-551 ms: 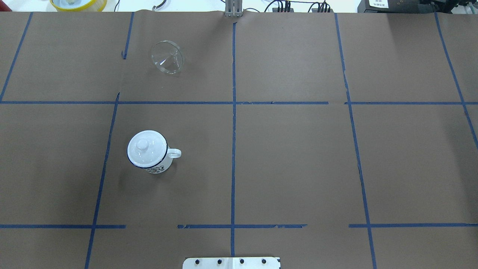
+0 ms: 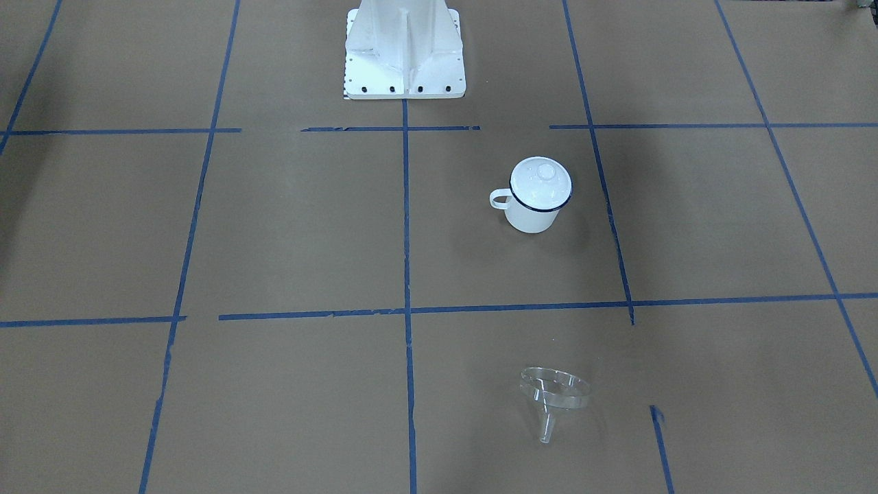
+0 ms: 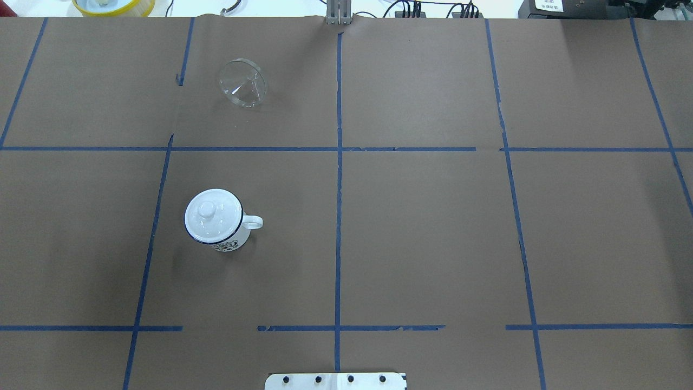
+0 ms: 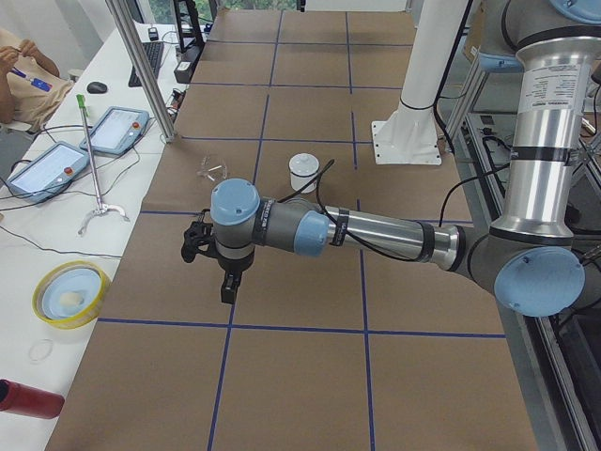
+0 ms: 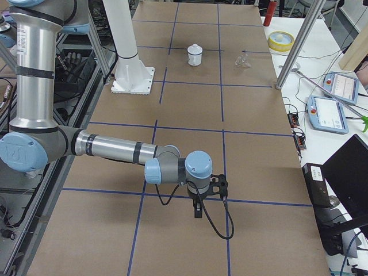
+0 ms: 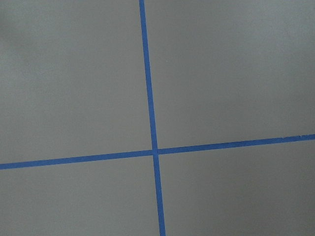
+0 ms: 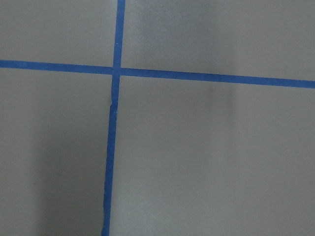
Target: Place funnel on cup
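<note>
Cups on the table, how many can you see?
1. The cup, lid on, stands on the robot's left half of the table, nearer the base than the funnel. Nothing seems hidden.

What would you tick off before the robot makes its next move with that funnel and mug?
1. Is the funnel free to grab? Ok: it lies on its side with nothing touching it.
2. Is the cup upright? Ok.
3. Is the cup's mouth open? Not ok: a lid sits on it.
4. Is the left pincer open? Ok.
5. Is the right pincer open? Ok.
6. Are both pincers well away from the cup and funnel? Ok.
</note>
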`<state>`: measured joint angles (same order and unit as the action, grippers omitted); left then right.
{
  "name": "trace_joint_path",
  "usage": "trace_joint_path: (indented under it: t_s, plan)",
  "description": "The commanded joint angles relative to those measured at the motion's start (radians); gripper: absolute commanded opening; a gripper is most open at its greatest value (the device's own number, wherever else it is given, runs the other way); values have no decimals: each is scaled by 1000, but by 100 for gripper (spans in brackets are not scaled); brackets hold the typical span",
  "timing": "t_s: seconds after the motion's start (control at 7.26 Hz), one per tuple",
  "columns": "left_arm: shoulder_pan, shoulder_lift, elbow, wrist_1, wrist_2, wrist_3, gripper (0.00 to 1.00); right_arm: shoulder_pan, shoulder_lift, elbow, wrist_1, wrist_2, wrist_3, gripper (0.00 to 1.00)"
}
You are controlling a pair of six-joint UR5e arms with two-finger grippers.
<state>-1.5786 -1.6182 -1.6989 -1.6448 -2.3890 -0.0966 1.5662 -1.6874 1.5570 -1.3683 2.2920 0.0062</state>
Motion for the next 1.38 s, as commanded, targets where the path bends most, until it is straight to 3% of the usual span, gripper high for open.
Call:
trace_joint_path:
  t_s: [0.0, 0.14, 0.41, 0.55, 0.69, 0.83, 0.96, 1.1, 1.24]
  plan:
    - [122, -3, -87, -85, -46, -276, 100, 0, 0, 0, 0, 1, 0, 100]
    - [211, -6, -153, -131, -35, -464, 100, 0, 0, 0, 0, 0, 0, 100]
    - [419, -22, -282, -136, 75, -784, 100, 0, 0, 0, 0, 0, 0, 100]
    - [478, -84, -300, -125, 77, -945, 100, 0, 0, 0, 0, 0, 0, 100]
    - [588, -163, -295, -125, 162, -1150, 100, 0, 0, 0, 0, 0, 2, 100]
    - [705, -237, -289, -87, 309, -1298, 100, 0, 0, 0, 0, 0, 0, 100]
    - [762, -335, -288, 65, 380, -1328, 100, 0, 0, 0, 0, 0, 0, 100]
    - [796, -376, -298, 171, 384, -1330, 94, 0, 0, 1, 0, 1, 0, 100]
    - [825, -390, -303, 178, 386, -1350, 93, 0, 0, 0, 0, 0, 0, 100]
